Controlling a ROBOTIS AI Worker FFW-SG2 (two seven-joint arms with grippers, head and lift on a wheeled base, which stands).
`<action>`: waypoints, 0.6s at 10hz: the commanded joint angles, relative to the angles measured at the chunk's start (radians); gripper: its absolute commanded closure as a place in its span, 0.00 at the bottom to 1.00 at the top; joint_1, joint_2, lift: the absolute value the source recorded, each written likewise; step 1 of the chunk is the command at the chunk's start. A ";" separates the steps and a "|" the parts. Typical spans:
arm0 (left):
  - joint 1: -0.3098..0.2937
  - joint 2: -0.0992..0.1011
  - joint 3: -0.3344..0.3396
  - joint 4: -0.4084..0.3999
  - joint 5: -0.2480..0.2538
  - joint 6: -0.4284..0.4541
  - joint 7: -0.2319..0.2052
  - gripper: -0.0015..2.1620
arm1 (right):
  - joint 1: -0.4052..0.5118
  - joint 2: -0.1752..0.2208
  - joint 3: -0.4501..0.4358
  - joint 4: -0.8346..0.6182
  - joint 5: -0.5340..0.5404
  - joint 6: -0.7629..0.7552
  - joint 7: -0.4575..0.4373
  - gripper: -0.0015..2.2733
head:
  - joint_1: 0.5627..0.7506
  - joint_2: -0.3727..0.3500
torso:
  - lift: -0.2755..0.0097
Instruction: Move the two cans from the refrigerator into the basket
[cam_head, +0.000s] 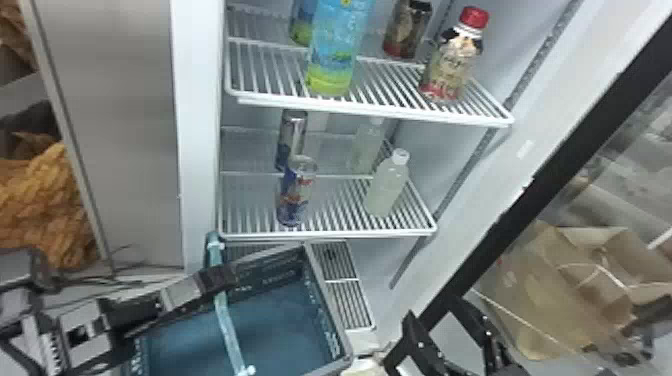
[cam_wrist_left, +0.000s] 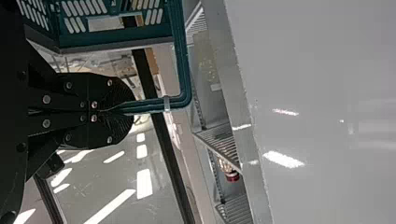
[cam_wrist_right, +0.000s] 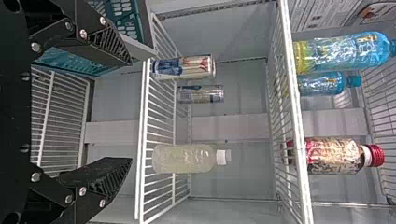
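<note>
Pinching the bent teal basket handle (cam_wrist_left: 181, 56) is the left end effector (cam_head: 224, 278).

Shiny metal cans (cam_head: 297, 192), a matt plastic basket (cam_head: 345, 320), and glossy clear plastic bottles (cam_head: 387, 185)

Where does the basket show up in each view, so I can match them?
Head view: basket, bottom, left of centre.
Left wrist view: basket, top left.
Right wrist view: basket, top left.
Shared landmark: red-capped bottle, head view's upper right, left wrist view's lower middle, right wrist view's right side.
</note>
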 joint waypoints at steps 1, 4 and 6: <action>0.001 0.000 0.001 -0.001 0.000 0.002 0.000 0.56 | -0.018 -0.001 0.000 -0.004 0.026 0.001 0.000 0.15 | 0.70 0.03 | 0.20; -0.001 0.000 0.001 -0.001 0.000 0.002 0.000 0.56 | -0.101 -0.001 0.024 0.016 0.072 0.042 0.000 0.15 | 0.70 0.03 | 0.20; -0.001 -0.001 0.003 -0.001 0.000 0.002 0.000 0.56 | -0.167 -0.003 0.050 0.058 0.090 0.052 0.000 0.15 | 0.70 0.03 | 0.20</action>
